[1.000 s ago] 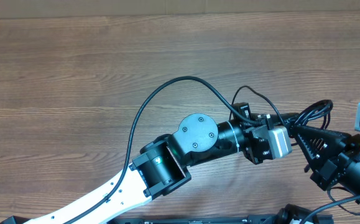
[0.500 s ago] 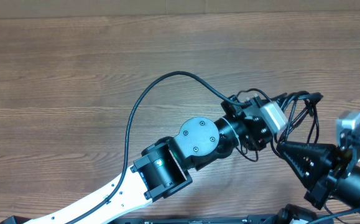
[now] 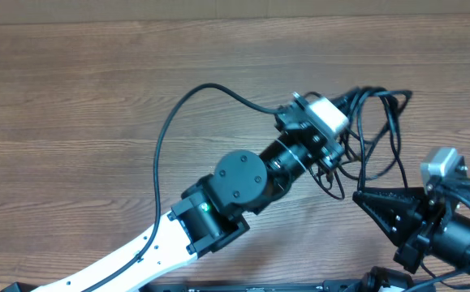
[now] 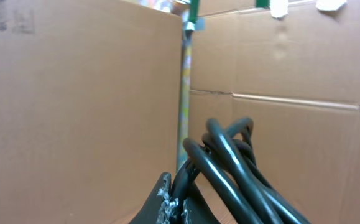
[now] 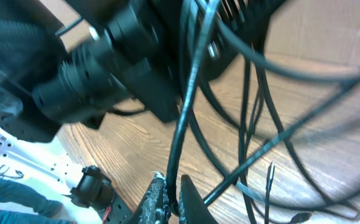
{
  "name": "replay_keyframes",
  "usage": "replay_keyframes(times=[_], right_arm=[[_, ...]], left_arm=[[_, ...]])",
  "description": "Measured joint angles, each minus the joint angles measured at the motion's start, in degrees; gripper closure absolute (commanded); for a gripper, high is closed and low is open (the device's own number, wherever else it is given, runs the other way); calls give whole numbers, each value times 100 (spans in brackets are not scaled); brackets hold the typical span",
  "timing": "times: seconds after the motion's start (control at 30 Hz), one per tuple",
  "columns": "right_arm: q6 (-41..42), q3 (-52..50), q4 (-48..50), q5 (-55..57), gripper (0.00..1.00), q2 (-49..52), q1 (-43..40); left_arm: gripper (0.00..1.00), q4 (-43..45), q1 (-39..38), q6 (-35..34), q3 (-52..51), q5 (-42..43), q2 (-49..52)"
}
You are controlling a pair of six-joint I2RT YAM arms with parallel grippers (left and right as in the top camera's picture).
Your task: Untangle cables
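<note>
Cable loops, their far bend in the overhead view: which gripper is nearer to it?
Left. The left gripper clamps the cables just beside that bend; the right gripper pinches a strand at the loops' near end, farther away.

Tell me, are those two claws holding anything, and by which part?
Both grip the cables. The left gripper is shut on a bunch of loops together, and the right gripper is shut on one single strand of the tangle.
</note>
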Motion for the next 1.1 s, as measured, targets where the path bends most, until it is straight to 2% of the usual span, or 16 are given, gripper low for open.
replay_keyframes(times=[0.17,0.57,0.6,0.67,0.7,0.73,0.77,0.93,1.1], right_arm=[[-31,-356,0,177,96,2,4],[-37,-1270,-155,1093,96,-26,68],[-35,-1279,-144,1108,87,-22,68],[-55,-1279,-105,1115,59,-24,68],[-28,-1279,-66,1082,54,-26,68],[-46,-1279,-20,1043,42,-26,68],[-28,-1279,37,973,37,-28,68],[-37,-1283,363,487,28,-26,70],[-35,-1283,660,181,25,-26,68]], left_arm=[[96,46,306,-402,-11,4,0],[96,286,754,-662,-24,-256,-26],[96,271,754,-658,-24,-238,-26],[96,166,754,-511,-24,-129,-26],[96,66,756,-363,-24,-17,-26],[96,-70,756,-166,-24,144,-26],[96,-201,754,72,-24,332,-26],[96,-1211,754,1318,-11,1248,-26],[96,-1537,754,1858,-11,1539,-26]])
